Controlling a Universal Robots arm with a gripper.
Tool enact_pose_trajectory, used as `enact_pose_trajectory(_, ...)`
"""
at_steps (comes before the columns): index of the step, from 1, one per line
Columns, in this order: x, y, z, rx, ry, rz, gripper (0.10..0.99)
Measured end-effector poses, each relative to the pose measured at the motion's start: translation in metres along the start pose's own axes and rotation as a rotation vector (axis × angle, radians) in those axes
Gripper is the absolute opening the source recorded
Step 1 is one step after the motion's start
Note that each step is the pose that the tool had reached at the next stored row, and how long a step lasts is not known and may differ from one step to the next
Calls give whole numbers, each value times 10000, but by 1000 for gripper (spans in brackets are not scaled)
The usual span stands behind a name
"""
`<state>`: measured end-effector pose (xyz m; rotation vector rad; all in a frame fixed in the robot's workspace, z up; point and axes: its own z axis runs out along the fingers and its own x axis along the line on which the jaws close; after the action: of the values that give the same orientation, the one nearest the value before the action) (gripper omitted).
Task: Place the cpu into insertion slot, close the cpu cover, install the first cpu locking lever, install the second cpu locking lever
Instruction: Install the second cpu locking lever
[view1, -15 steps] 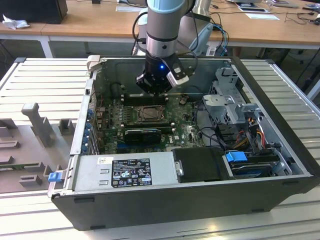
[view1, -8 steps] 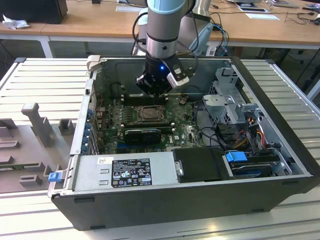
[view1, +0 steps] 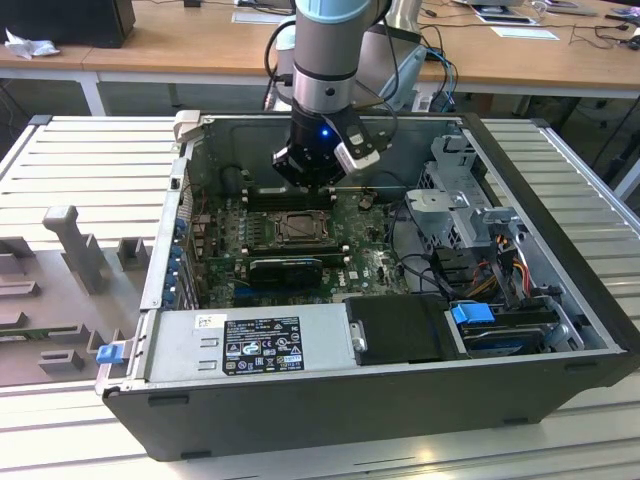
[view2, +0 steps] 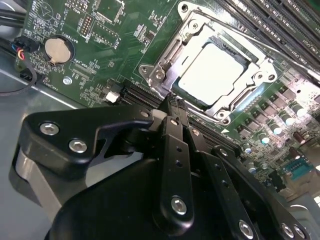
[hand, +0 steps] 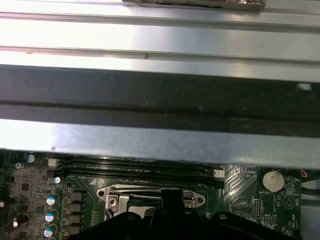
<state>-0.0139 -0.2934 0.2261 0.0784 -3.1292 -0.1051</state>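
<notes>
Gripper: in the second wrist view the gripper (view2: 172, 102) has its black fingers (view2: 175, 150) drawn together to a narrow tip with nothing between them; the tip sits at the near edge of the socket frame.
Cpu cover: the silvery metal cpu cover (view2: 162, 62) lies flat over the socket, its square window framing the chip; the first wrist view shows its edge (hand: 117, 192) just beyond the gripper body.
Cpu: the pale cpu (view2: 212, 70) sits inside the insertion slot (view2: 240, 102), showing bright through the cover's window.
Motherboard: the green motherboard (view2: 85, 65) surrounds the socket, with a round coin cell (view2: 59, 48) well apart from it; the same coin cell (hand: 273, 179) shows in the first wrist view.
Memory slots: long black memory slots (hand: 140, 170) run just past the socket, on the side toward the case wall.
Arm: in the exterior view the arm (view1: 325, 60) comes down into the open computer case (view1: 540, 345), with the gripper (view1: 312, 180) hanging over the memory slots behind the insertion slot (view1: 298, 228).
Drive bay: a metal drive cage (view1: 455, 195) with cables stands on the exterior view's right of the board.
Table: the case rests on a ribbed metal table (view1: 90, 170).
</notes>
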Motion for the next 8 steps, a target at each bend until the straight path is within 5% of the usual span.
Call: enact_pose_trajectory(8,2,-86,-2,-3,-1,0,106)
